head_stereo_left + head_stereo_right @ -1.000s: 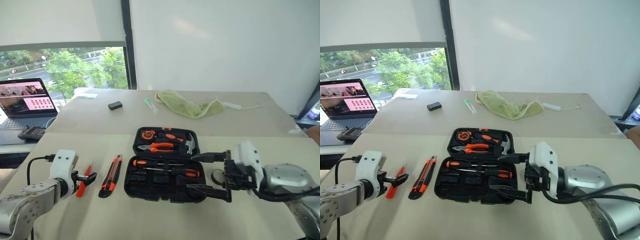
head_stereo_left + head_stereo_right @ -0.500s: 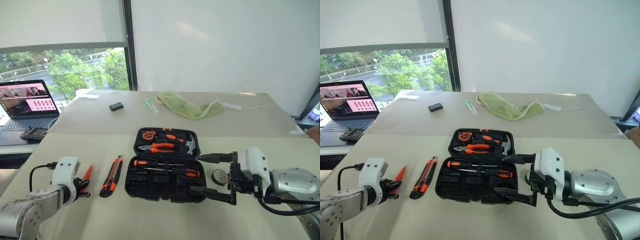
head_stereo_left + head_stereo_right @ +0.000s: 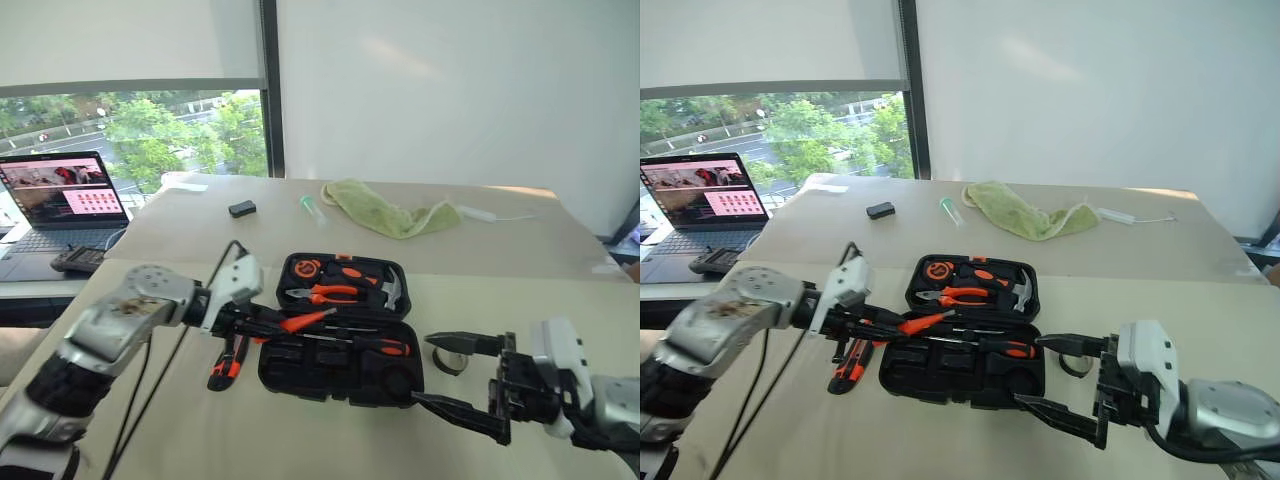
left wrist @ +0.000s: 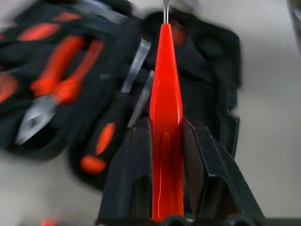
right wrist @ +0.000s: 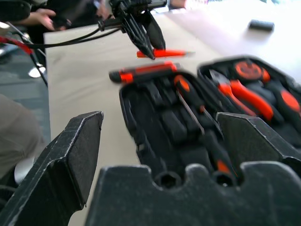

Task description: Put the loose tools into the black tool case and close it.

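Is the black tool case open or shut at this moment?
Open. The black tool case lies flat with its lid folded back, so the pliers in the lid and a screwdriver in the near half are visible.

Two screwdrivers (image 3: 345, 344), one slim orange tool (image 4: 165, 117), one utility knife (image 3: 226, 366), one case (image 3: 340, 375)

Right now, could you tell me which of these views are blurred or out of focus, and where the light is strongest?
Left wrist view: the slim orange tool in the left gripper is sharp, while the black tool case behind it is smeared. Right wrist view: the near fingers are crisp, the case's far half soft. Left eye view: evenly lit, brightest at the window.
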Available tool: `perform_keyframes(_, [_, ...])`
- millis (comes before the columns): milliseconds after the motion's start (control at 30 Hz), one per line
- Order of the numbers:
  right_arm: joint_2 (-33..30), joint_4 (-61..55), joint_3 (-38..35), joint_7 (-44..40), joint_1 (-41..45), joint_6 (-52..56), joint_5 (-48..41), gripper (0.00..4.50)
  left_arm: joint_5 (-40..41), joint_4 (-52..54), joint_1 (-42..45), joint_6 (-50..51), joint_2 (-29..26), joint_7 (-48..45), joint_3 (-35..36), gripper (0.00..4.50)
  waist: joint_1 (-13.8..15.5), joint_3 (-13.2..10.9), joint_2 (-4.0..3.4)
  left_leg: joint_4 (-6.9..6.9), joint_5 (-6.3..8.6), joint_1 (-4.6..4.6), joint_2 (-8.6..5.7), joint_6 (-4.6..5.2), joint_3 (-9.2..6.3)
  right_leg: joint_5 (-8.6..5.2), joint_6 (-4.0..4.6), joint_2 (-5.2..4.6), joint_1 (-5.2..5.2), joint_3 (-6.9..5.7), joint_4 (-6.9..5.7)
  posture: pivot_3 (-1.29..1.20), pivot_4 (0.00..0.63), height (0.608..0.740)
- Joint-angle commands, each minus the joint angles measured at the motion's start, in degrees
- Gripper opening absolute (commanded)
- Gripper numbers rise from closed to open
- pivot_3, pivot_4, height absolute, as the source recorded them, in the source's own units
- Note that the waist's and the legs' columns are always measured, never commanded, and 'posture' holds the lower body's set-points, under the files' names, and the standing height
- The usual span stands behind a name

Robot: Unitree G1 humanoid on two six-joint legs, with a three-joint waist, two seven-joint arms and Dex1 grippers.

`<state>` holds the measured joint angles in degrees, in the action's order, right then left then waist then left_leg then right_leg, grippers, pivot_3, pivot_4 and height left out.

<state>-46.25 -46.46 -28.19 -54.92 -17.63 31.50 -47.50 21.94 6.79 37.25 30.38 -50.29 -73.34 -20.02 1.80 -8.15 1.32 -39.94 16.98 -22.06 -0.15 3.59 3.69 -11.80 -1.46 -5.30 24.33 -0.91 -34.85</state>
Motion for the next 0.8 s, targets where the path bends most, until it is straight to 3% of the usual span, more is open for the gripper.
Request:
perform_keyframes(33, [0.73, -3.73, -5.82, 0.28, -4.33, -1.46, -1.35, 4.5, -10.07, -7.76, 5.08, -9.17, 2.81, -4.46, -6.83, 0.48, -0.08, -0.03, 0.05, -0.04, 0.02, -0.01, 0.01, 0.03, 0.0, 0.01, -0.09, 0.02, 0.01, 0.01, -0.02, 0.0, 0.15, 0.74])
perform_keyframes(433, [3.68, -8.46, -10.15, 3.65, -12.57, -2.77, -2.32, 4.5, -19.7, -12.44, 7.73, -12.13, 8.76, -5.92, -10.19, 0.48, -0.52, -0.07, 0.12, -0.41, 0.12, 0.01, 0.06, 0.2, -0.05, 0.04, -0.45, 0.0, -0.09, 0.09, -0.18, 0.0, 0.15, 0.74])
perform_keyframes(800, [3.16, -7.9, -10.12, 4.08, -12.57, -3.2, -2.23, 4.5, -22.36, -8.05, 6.92, -0.72, 12.52, -3.58, -10.97, 0.48, -0.31, -0.06, 0.1, -0.51, 0.14, 0.0, 0.06, 0.25, -0.06, 0.05, -0.52, 0.01, -0.13, 0.1, -0.2, 0.0, 0.15, 0.74])
